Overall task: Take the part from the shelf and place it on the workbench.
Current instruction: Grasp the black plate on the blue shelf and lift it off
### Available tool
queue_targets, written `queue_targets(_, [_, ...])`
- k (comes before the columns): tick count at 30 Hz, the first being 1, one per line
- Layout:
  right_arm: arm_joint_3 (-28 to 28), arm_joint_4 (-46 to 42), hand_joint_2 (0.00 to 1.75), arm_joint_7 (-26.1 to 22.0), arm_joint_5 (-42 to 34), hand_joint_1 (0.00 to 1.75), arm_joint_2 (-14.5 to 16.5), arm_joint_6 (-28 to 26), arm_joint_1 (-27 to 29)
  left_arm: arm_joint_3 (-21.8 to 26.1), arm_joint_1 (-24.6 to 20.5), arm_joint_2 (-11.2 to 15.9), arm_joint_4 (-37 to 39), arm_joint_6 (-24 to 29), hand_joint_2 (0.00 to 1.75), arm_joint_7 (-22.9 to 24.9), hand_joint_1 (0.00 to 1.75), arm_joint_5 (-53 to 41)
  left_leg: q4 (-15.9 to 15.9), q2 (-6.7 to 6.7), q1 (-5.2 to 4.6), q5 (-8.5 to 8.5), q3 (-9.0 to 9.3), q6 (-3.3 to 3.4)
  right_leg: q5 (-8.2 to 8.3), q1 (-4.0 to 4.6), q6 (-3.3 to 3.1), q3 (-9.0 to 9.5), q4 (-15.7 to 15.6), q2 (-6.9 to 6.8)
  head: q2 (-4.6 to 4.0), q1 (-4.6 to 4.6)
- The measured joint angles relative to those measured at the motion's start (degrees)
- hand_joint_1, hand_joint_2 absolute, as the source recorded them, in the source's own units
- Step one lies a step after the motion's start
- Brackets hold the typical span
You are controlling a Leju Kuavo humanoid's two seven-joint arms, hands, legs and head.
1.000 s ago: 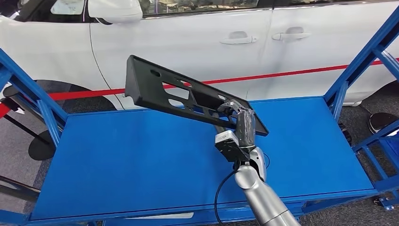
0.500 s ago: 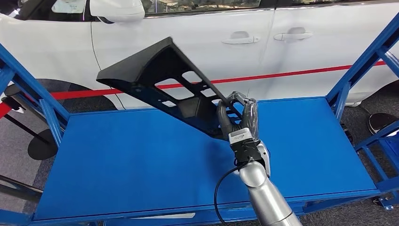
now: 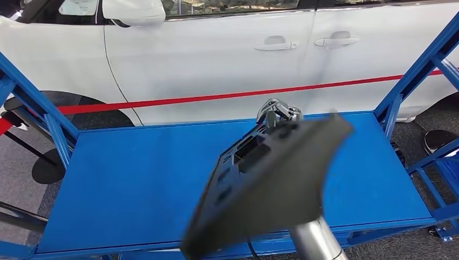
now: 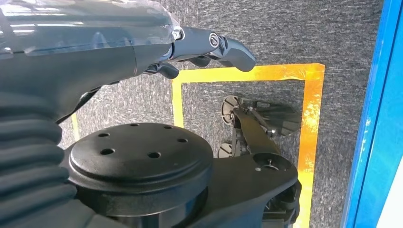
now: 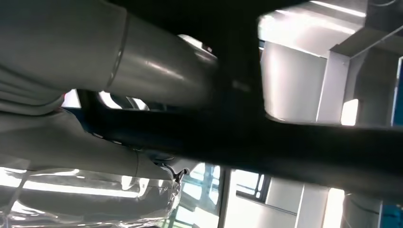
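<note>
Part [image 3: 270, 189], a black slotted panel, has swung from upper left to lower centre above the blue workbench [image 3: 135, 184]; right hand [image 3: 279, 115] clamps it, release pending. Left hand [image 4: 209, 45] hangs empty, fingers apart.

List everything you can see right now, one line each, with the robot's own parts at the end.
part: one, black, with cut-out openings, blurred, held up over the workbench near the camera
workbench: one, blue flat top with blue frame posts at both ends, in front of the robot
car: one, white, side doors and two handles showing, behind the workbench
red stripe: one, running across in front of the car's lower doors
floor marking: one, yellow outline on grey carpet, beside the workbench's blue edge
right hand: grey and dark, fingers gripping the part's far end, above the workbench's rear edge
left hand: grey with dark fingers, holding nothing, hanging over the floor
</note>
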Motion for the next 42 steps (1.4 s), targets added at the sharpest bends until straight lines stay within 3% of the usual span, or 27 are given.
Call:
queue_targets(4, [0.0,-0.6,0.0,0.0,-1.2,1.7,0.0,0.5,0.1,0.0,0.0,0.0,0.0,0.0,1.75,0.0,0.0,0.0,0.0,0.0,0.0,0.01,0.01,-0.01,0.0,0.0,0.0,-0.01,0.0,0.01,0.0,-0.01])
queue_targets(16, [0.0,-2.0,0.0,-0.2,-4.0,1.62,0.0,2.2,0.4,0.0,-0.1,-0.2,0.0,0.0,1.75,-0.2,0.0,-0.3,0.0,0.0,0.0,0.01,0.0,-0.01,0.0,0.01,0.0,-0.01,0.0,0.0,0.0,0.0])
queue_targets(22, [0.0,-2.3,0.0,-0.1,-4.9,1.35,0.0,3.1,0.4,0.0,-0.2,-0.2,0.0,0.2,1.75,0.1,0.0,-0.2,0.0,0.0,0.0,0.01,0.0,-0.01,0.0,0.01,0.0,-0.01,0.0,0.0,0.0,0.0])
queue_targets(24, [0.0,-2.6,0.87,-0.1,-5.0,1.08,0.0,3.2,0.4,0.0,-0.2,-0.2,0.0,0.3,1.75,0.2,0.0,-0.1,0.0,0.0,0.0,0.01,0.0,-0.01,0.0,0.01,0.0,-0.01,0.0,0.0,0.0,0.0])
queue_targets(26, [0.0,-2.9,1.75,-0.2,-5.0,1.1,0.0,3.4,0.4,0.0,-0.2,-0.2,0.0,0.4,1.75,0.2,0.0,0.0,0.0,0.0,0.0,0.01,0.0,-0.01,0.0,0.01,0.0,-0.01,0.0,0.0,0.0,0.0])
queue_targets(28, [0.0,-3.2,0.87,-0.2,-4.9,1.47,0.0,3.6,0.4,0.0,-0.2,-0.2,0.0,0.4,1.75,0.2,0.0,0.0,0.0,0.0,0.0,0.01,0.01,-0.01,0.0,0.01,0.0,-0.01,0.0,0.0,0.0,-0.01])
queue_targets(30, [0.0,-3.5,0.87,-0.4,-5.0,1.69,0.0,3.9,0.6,0.0,-0.2,-0.3,0.0,0.4,1.75,0.2,0.0,0.0,0.0,0.0,0.0,0.01,0.01,-0.01,0.0,0.01,0.0,-0.01,0.0,0.01,0.0,-0.01])
queue_targets(32, [0.0,-3.9,1.75,-1.0,-5.7,1.73,0.0,4.2,0.8,0.0,-0.2,-0.3,0.0,0.5,1.75,0.2,0.0,0.1,0.0,0.0,0.0,0.01,0.0,-0.01,0.0,0.01,0.0,-0.01,0.0,0.0,0.0,-0.01])
queue_targets(42, [-0.2,-4.8,1.75,-2.2,-7.3,1.73,0.0,4.3,1.0,0.0,-0.2,-0.3,0.0,0.6,1.75,0.2,0.0,0.1,0.0,0.0,0.0,0.01,0.01,-0.01,0.0,0.01,0.0,-0.01,0.0,0.01,0.0,0.0])
